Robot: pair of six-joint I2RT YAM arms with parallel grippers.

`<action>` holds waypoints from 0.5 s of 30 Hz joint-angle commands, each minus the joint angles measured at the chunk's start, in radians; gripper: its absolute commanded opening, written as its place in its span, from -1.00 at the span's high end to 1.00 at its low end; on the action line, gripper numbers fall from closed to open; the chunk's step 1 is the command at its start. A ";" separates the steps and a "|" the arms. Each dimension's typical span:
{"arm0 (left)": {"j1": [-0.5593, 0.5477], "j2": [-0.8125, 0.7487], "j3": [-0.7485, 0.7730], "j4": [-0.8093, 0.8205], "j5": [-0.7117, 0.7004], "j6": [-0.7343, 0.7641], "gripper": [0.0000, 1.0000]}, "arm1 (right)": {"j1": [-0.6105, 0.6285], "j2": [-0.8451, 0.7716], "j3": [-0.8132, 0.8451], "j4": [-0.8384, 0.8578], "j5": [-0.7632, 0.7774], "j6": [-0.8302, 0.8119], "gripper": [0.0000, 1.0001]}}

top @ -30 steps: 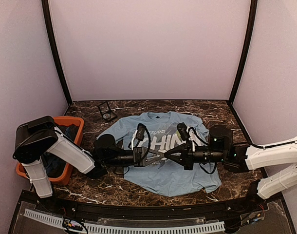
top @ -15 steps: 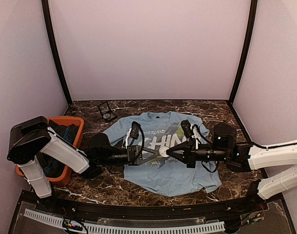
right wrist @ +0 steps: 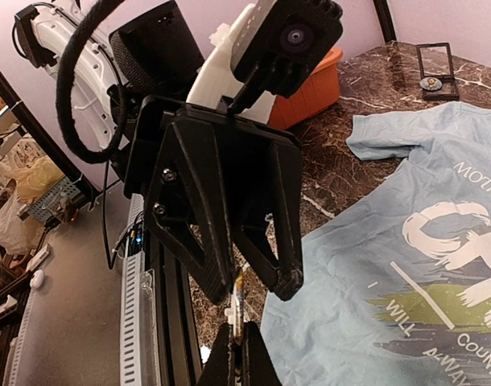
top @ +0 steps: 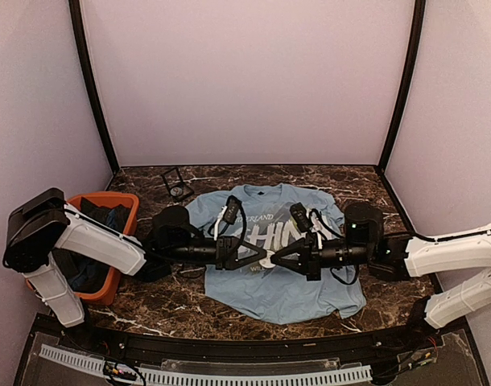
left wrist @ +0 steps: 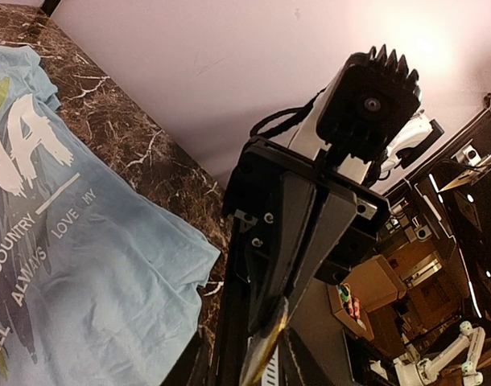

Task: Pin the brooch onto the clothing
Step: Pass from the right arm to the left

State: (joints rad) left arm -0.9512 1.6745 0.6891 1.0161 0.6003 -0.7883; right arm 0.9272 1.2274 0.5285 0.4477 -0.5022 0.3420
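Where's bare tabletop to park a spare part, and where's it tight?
Bare marble table: back-right corner beyond the T-shirt; front-left strip between its hem and the near edge. Crowded: mid-shirt, where left hand and right hand meet; back-left by the case and orange bin.

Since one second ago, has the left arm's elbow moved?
Yes. The left arm's elbow has swung left, away from the orange bin.

The left arm (top: 105, 245) and the right arm (top: 451, 251) are being held low, stretched toward each other, tips meeting mid-scene. The left gripper (right wrist: 252, 288) is being held with fingers apart; the right gripper (left wrist: 274, 326) is being pressed closed.
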 commanded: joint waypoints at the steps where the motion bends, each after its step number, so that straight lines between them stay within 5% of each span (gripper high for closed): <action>1: 0.003 -0.047 0.028 -0.154 0.057 0.107 0.47 | -0.004 0.011 0.032 -0.004 -0.037 0.000 1.00; 9: 0.003 -0.048 0.002 -0.117 0.036 0.105 0.94 | -0.004 0.032 0.040 -0.005 -0.049 0.002 1.00; 12: 0.003 -0.040 -0.013 -0.062 0.032 0.088 0.98 | -0.004 0.035 0.046 -0.008 -0.048 0.008 1.00; 15: 0.003 -0.040 -0.038 0.004 0.029 0.062 0.99 | -0.004 0.036 0.053 -0.023 -0.042 0.022 0.72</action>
State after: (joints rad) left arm -0.9520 1.6550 0.6857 0.9421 0.6434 -0.6884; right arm 0.9218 1.2556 0.5468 0.4034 -0.5392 0.3618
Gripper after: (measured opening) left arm 0.031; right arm 0.072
